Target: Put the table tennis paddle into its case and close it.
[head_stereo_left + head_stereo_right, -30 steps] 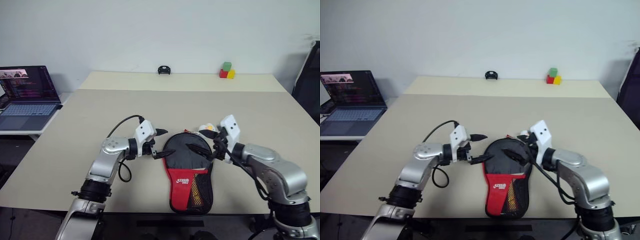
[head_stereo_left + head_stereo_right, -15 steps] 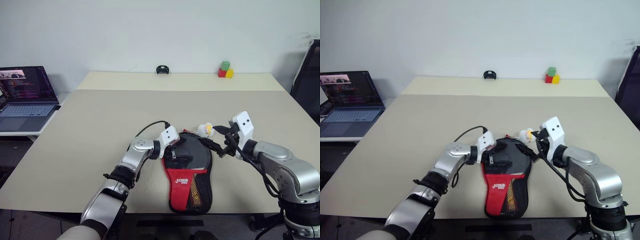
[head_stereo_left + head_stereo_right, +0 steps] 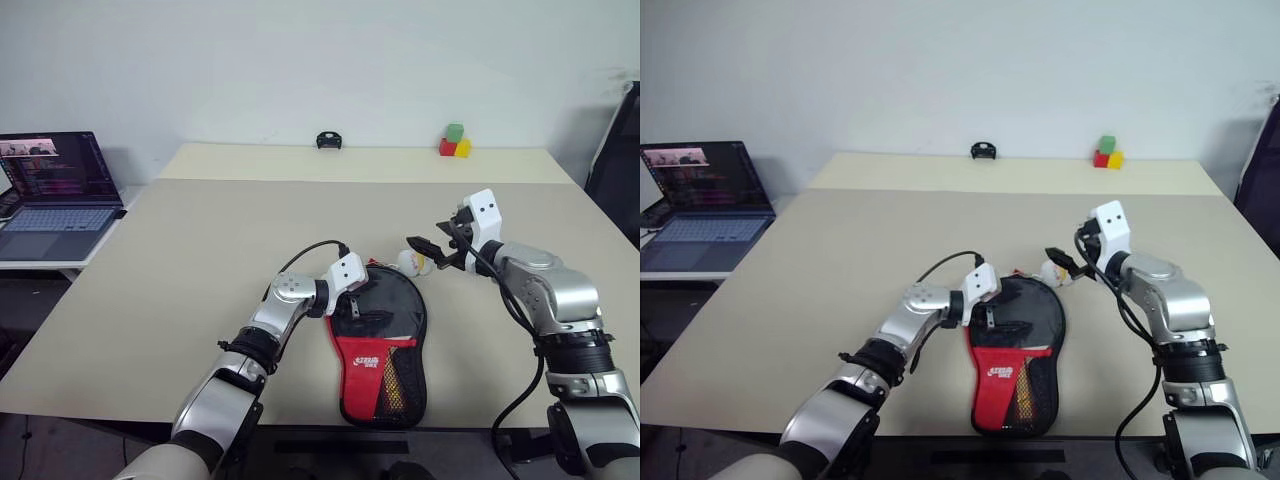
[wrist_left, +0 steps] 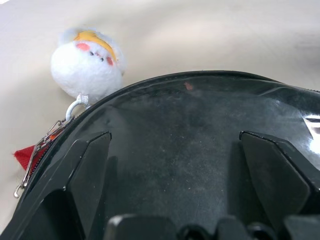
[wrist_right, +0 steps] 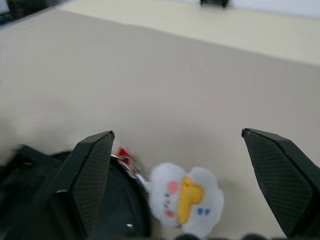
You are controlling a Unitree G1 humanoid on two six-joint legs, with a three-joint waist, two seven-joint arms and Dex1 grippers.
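Note:
The case [image 3: 380, 352], black with a red panel and a mesh pocket, lies flat near the table's front edge. Its white-yellow ball charm [image 3: 410, 262] rests on the table just beyond the round black top. My left gripper [image 3: 368, 308] is open, with both fingers spread low over that glossy black top [image 4: 170, 150]. My right gripper [image 3: 432, 250] is open in the air just above and behind the ball charm [image 5: 185, 205], holding nothing. The table tennis paddle is hidden; I cannot tell it apart from the case's black top.
An open laptop [image 3: 50, 190] sits on a side table at the left. Red, green and yellow blocks [image 3: 453, 142] and a small black object [image 3: 328, 140] stand at the far edge of the beige table [image 3: 200, 230]. A dark chair [image 3: 615, 160] is at the right.
My left gripper swung from left of the case onto its round top. My right gripper drew off the case, moving back and to the right, to above the ball charm.

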